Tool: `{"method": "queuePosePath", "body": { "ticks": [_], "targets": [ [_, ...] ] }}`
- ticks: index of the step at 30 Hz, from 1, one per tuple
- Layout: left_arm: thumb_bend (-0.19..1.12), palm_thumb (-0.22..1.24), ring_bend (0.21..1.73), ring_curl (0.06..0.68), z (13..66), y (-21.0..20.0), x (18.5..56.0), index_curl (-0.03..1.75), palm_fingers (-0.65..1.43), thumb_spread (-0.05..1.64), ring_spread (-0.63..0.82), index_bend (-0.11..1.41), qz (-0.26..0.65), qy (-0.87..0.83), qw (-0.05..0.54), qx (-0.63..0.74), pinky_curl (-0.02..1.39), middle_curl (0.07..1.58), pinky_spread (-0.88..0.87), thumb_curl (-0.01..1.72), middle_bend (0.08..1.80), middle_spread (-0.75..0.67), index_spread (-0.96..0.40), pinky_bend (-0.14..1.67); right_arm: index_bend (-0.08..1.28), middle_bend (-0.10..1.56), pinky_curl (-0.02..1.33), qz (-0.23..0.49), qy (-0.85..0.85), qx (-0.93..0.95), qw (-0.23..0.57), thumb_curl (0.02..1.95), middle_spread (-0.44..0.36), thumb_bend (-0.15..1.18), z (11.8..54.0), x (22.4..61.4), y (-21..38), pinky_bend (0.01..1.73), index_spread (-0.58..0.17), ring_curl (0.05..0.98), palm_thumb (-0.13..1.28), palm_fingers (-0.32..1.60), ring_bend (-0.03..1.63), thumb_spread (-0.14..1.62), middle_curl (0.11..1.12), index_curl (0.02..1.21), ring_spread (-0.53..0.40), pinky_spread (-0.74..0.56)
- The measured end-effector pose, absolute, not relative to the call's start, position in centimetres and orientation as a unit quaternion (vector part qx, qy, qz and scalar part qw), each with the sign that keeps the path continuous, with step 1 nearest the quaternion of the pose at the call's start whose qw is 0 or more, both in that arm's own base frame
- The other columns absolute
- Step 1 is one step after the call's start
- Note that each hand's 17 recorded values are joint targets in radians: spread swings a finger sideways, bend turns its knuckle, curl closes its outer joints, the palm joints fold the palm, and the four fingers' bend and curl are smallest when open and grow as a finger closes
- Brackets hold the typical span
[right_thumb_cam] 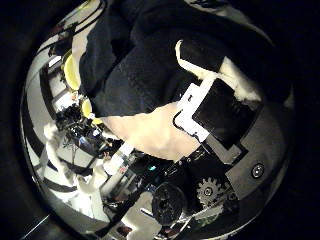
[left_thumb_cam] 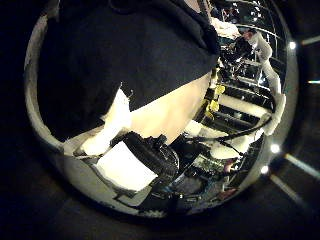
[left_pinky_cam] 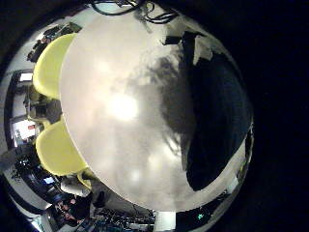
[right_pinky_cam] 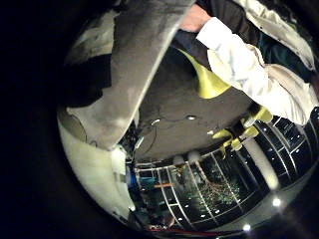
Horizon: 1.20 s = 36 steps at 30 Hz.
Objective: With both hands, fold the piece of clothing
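Note:
A dark garment (left_thumb_cam: 130,60) lies spread on the round pale table (left_pinky_cam: 126,116), covering one side of it (left_pinky_cam: 217,116). My left hand (left_thumb_cam: 140,150) hovers over the garment's edge. One of its fingers (left_thumb_cam: 112,120) reaches straight out across the border between cloth and bare tabletop, with nothing held. My right hand (right_thumb_cam: 215,110) is close above the same garment (right_thumb_cam: 150,60). One pale fingertip (right_thumb_cam: 195,62) lies stretched over the cloth, and no fold is caught between the fingers. In the right little finger side view the garment (right_pinky_cam: 90,80) shows at the table's side.
Chairs (left_pinky_cam: 53,68) stand round the table's far rim. A person's sleeve (right_pinky_cam: 239,65) and hand (right_pinky_cam: 194,18) reach in beside the table; whether they touch the cloth I cannot tell. Bare tabletop (right_thumb_cam: 150,130) lies beside the garment.

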State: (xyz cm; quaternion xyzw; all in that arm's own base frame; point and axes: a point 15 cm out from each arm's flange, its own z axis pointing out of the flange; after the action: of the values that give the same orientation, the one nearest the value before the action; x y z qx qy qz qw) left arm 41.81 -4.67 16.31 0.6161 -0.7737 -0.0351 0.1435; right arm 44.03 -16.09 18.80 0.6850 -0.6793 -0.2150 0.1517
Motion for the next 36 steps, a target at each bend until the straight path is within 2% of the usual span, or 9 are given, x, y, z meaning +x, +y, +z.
{"method": "queuePosePath", "body": {
  "ticks": [8, 13, 22, 26, 36],
  "targets": [
    [-0.02, 0.53, 0.66, 0.245, 15.7, -5.3, 41.4, 0.39, 0.23, 1.16, 0.13, 0.18, -0.039, -0.775, 0.151, 0.612, 0.38, 0.37, 0.22, 0.39, 0.19, 0.08, -0.05, 0.3, 0.97, 1.29, 0.89, -0.18, -0.673, 0.705, 0.132, 0.65, -0.109, 0.11, 22.7, 44.8, -15.1, 1.2, -0.301, 0.624, 0.99, 1.13, 1.4, 1.17, 0.73, 0.82, -0.202, -0.24],
    [-0.02, 0.53, 0.65, 0.242, 16.3, -5.1, 41.4, 0.39, 0.23, 1.17, 0.13, 0.18, -0.034, -0.775, 0.147, 0.613, 0.38, 0.37, 0.22, 0.39, 0.19, 0.08, -0.05, 0.3, 0.97, 1.29, 0.9, -0.142, -0.664, 0.726, 0.111, 0.68, -0.108, 0.09, 27.1, 45.5, -13.3, 1.19, -0.299, 0.633, 1.0, 1.13, 1.4, 1.17, 0.72, 0.83, -0.202, -0.24],
    [-0.02, 0.53, 0.64, 0.235, 18.0, -2.2, 40.4, 0.4, 0.27, 1.17, 0.11, 0.19, -0.019, -0.766, 0.139, 0.627, 0.37, 0.37, 0.21, 0.39, 0.19, 0.05, -0.06, 0.28, 0.98, 1.31, 0.93, -0.088, -0.629, 0.767, 0.09, 0.72, -0.106, 0.06, 34.4, 45.3, -7.3, 1.19, -0.297, 0.643, 1.01, 1.13, 1.39, 1.18, 0.72, 0.83, -0.202, -0.23],
    [-0.02, 0.53, 0.65, 0.233, 18.8, -0.9, 39.7, 0.4, 0.3, 1.17, 0.08, 0.19, -0.015, -0.761, 0.139, 0.633, 0.36, 0.38, 0.2, 0.39, 0.21, 0.03, -0.07, 0.26, 0.98, 1.31, 0.94, -0.081, -0.591, 0.798, 0.093, 0.74, -0.106, 0.05, 35.5, 45.3, -2.5, 1.18, -0.295, 0.647, 1.01, 1.13, 1.39, 1.18, 0.71, 0.83, -0.203, -0.23],
    [-0.02, 0.53, 0.67, 0.242, 23.1, 3.1, 35.6, 0.43, 0.43, 1.17, -0.1, 0.19, 0.009, -0.742, 0.136, 0.656, 0.35, 0.44, 0.11, 0.39, 0.29, -0.1, -0.13, 0.22, 0.99, 1.32, 0.96, -0.048, -0.474, 0.873, 0.106, 0.77, -0.105, 0.01, 35.9, 43.2, 14.7, 1.17, -0.292, 0.657, 1.02, 1.13, 1.39, 1.18, 0.7, 0.83, -0.204, -0.22]
  ]
}}
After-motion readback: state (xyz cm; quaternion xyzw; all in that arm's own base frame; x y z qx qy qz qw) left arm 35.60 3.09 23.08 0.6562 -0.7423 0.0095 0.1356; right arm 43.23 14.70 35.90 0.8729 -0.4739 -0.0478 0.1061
